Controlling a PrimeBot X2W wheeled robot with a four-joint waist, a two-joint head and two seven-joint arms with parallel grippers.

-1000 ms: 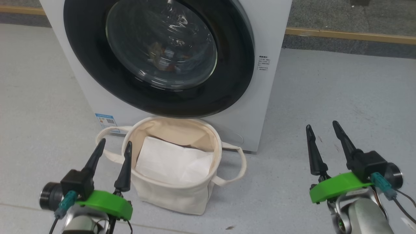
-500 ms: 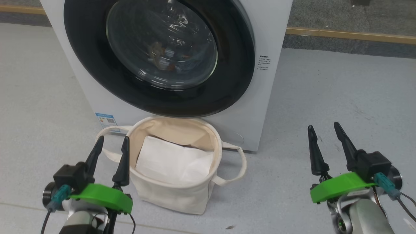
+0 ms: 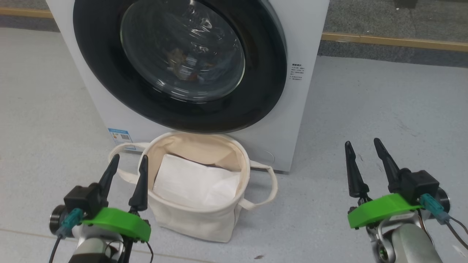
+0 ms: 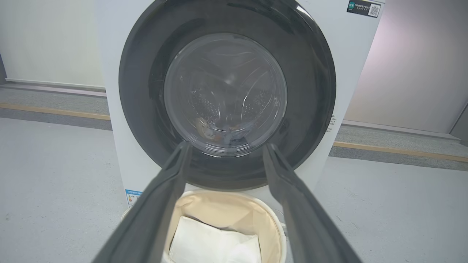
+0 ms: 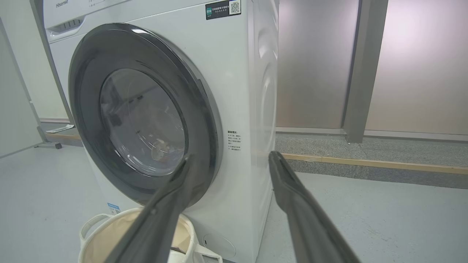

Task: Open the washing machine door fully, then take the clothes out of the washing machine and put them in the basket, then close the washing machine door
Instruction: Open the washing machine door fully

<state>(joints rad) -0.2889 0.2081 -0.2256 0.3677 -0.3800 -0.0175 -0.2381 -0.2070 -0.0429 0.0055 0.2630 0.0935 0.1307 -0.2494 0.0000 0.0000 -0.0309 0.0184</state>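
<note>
My left gripper (image 3: 130, 157) hangs spread beside the basket (image 3: 190, 219), and my right gripper (image 3: 362, 142) is spread over bare floor (image 3: 365, 91). The washing machine door (image 3: 102, 73) is shut on the washing machine (image 3: 303, 36), with the clothes (image 3: 182, 67) behind its glass. A white sheet (image 3: 193, 182) lies in the basket.

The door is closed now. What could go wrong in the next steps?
The basket stands right under the washing machine door, so the swinging door might brush or tip it. The left gripper hangs open beside the basket's loop handle; a finger could snag it when rising.
</note>
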